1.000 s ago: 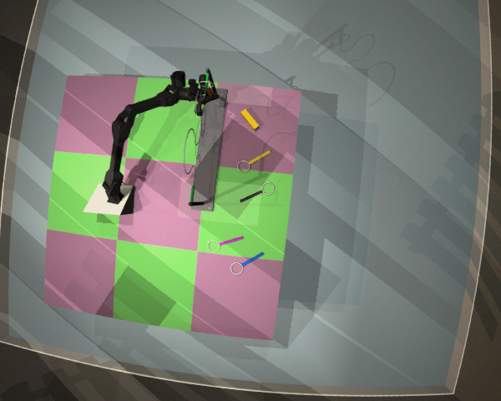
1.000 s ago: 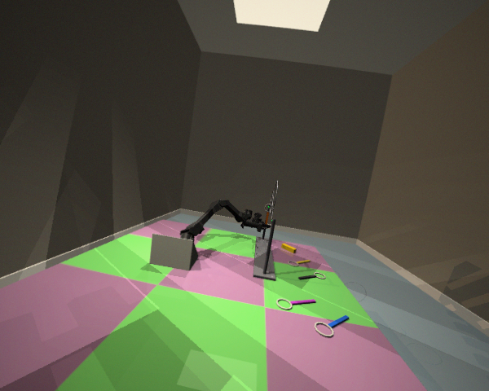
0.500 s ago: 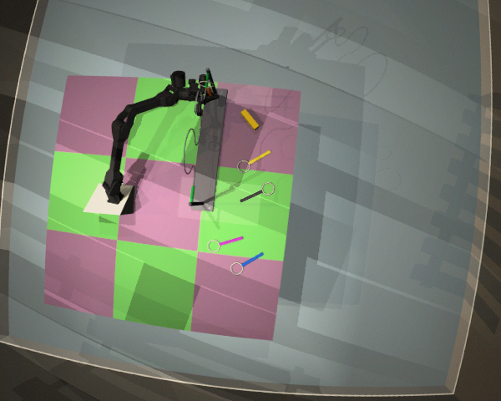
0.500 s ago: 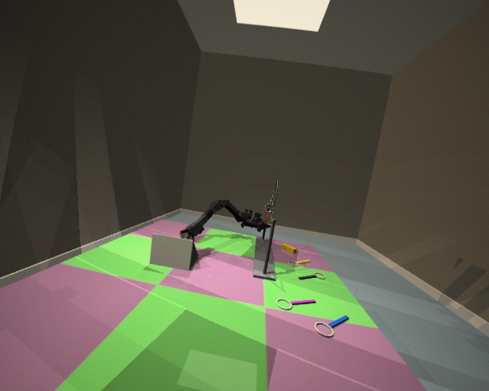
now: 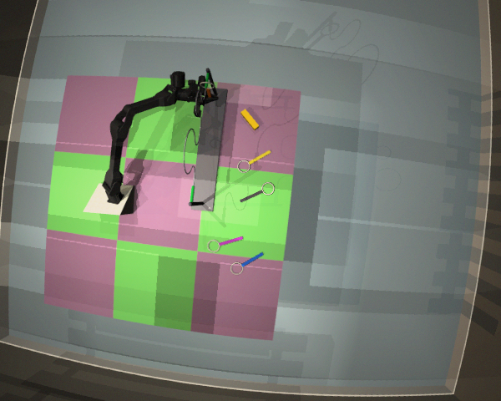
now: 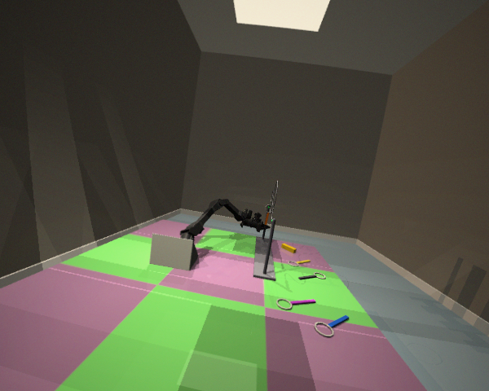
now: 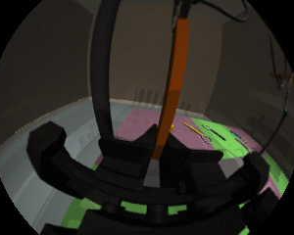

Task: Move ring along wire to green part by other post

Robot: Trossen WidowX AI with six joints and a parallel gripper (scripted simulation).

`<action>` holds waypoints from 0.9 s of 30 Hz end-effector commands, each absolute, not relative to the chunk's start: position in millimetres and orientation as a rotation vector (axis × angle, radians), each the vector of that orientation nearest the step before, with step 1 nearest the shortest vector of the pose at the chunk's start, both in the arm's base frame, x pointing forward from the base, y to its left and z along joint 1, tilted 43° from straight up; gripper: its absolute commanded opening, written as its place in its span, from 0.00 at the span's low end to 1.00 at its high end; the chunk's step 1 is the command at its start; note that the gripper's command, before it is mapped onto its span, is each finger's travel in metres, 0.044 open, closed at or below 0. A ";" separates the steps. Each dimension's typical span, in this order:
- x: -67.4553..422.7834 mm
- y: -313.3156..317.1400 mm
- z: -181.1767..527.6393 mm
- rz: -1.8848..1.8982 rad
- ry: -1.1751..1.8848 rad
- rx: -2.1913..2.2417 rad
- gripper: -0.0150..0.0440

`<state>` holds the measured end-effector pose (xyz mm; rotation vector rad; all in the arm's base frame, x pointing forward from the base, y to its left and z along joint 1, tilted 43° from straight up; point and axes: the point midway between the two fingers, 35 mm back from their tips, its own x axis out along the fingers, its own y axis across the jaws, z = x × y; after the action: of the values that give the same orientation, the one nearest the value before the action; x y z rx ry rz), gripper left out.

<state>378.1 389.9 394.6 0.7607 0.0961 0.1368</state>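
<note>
The orange handle (image 5: 208,91) (image 6: 266,217) (image 7: 176,72) hangs down from its ring (image 5: 208,88) on the green part of the wire (image 5: 208,75) beside the far post (image 7: 104,59). My gripper (image 5: 204,97) (image 6: 263,225) (image 7: 157,127) is shut on the lower end of the orange handle. The thin grey wire (image 5: 190,146) curves along the grey base plate (image 5: 207,172) (image 6: 262,257) to the near post (image 5: 197,203), which has its own green part (image 5: 192,194). In the wrist view the ring itself is mostly hidden at the top.
To the right of the base plate lie a yellow block (image 5: 249,119) (image 6: 288,248) and several loose rings with yellow (image 5: 253,160), dark (image 5: 257,193), magenta (image 5: 225,242) and blue (image 5: 247,261) handles. The arm's base (image 5: 113,200) stands left of the plate.
</note>
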 end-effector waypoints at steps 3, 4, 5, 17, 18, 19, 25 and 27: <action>364.8 382.0 396.7 0.177 0.179 0.769 0.00; 362.6 380.8 396.2 0.184 0.195 0.767 0.00; 360.4 379.6 395.8 0.190 0.211 0.766 0.00; 335.5 363.0 391.7 0.267 0.407 0.740 0.00; 333.5 361.4 391.5 0.273 0.424 0.737 0.00; 331.5 359.7 391.3 0.279 0.440 0.733 0.00; 319.9 346.9 388.1 0.311 0.539 0.699 0.00; 320.0 344.7 386.0 0.310 0.541 0.690 0.00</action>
<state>322.1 350.3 387.7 0.6987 0.5199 0.3064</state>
